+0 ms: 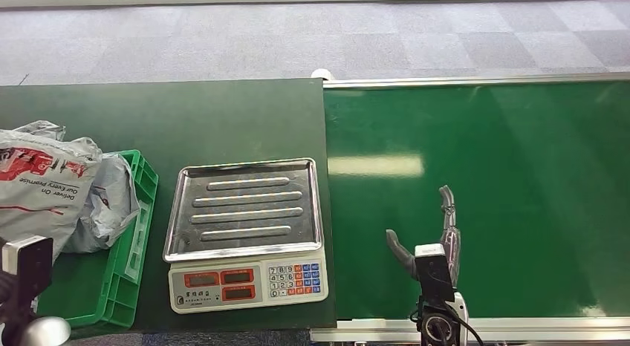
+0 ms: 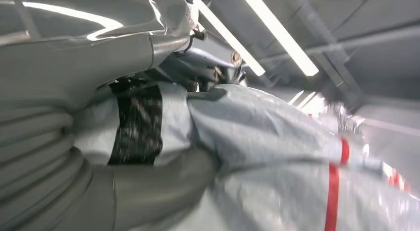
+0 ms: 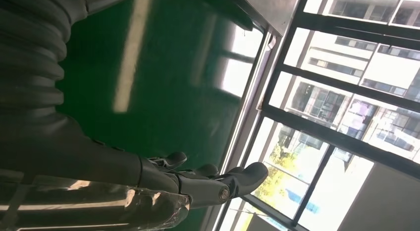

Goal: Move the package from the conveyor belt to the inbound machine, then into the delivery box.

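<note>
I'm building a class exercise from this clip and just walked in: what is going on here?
The robot's left hand grips a grey package with red print over the green delivery box, where another grey package already lies. The scale beside it has a bare tray. The right hand hovers over the green conveyor belt, fingers apart, holding nothing.
</note>
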`<state>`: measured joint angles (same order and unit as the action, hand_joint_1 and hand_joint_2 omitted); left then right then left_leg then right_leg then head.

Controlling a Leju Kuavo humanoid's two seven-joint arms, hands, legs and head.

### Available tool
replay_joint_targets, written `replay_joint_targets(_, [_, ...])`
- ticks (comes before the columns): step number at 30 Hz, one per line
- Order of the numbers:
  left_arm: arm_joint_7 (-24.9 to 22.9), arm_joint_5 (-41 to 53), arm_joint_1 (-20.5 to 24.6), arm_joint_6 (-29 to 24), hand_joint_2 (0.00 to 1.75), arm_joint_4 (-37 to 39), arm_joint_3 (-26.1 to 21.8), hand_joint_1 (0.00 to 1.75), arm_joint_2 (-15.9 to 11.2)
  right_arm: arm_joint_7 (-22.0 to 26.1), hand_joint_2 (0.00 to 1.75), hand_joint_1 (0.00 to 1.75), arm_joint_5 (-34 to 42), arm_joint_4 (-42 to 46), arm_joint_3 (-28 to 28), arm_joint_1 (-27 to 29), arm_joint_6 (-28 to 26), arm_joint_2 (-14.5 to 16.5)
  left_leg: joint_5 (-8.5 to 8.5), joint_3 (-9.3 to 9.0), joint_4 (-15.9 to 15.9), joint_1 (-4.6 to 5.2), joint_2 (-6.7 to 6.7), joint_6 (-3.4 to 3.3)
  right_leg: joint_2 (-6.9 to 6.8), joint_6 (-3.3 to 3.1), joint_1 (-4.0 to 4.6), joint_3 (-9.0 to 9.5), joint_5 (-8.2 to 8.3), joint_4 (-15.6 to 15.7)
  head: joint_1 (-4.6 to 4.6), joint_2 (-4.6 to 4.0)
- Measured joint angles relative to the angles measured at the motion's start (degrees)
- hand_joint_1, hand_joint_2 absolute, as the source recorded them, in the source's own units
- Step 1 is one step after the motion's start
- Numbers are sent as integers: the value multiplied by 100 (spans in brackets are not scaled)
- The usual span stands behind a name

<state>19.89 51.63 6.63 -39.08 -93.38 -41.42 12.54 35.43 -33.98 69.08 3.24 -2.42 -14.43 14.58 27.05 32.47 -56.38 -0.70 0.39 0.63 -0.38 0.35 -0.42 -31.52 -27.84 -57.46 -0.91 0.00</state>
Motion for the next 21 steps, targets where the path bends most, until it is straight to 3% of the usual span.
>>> replay_joint_targets(3, [96, -601, 11, 155, 175, 315, 180, 0, -187, -1, 175, 0, -8, -31, 10, -22, 27, 0, 0, 2, 0, 0, 0, 0, 0, 0, 0, 0, 0, 0, 2, 0])
replay_joint_targets(8, [1060, -2385, -42, 1432, 175, 454, 663, 0, -365, 13, 175, 0, 48, -83, 28, -26, 90, 0, 0, 6, 0, 5, -1, 0, -1, 1, -4, 1, 0, 0, 2, 0])
replay_joint_targets(16, [1269, -2673, -71, 1741, 175, 461, 958, 0, -431, 31, 175, 0, 84, -139, 48, -26, 123, -2, 0, 5, 0, 3, -1, 0, 0, 1, -3, 0, 0, 0, 1, 0])
replay_joint_targets(21, [1939, -3937, -331, 2929, 175, 81, 1138, 0, -434, 87, 175, 0, 176, -213, 48, -59, 328, -2, 1, 6, 0, 3, 3, 0, 1, 1, -2, -1, 0, 0, 1, 0])
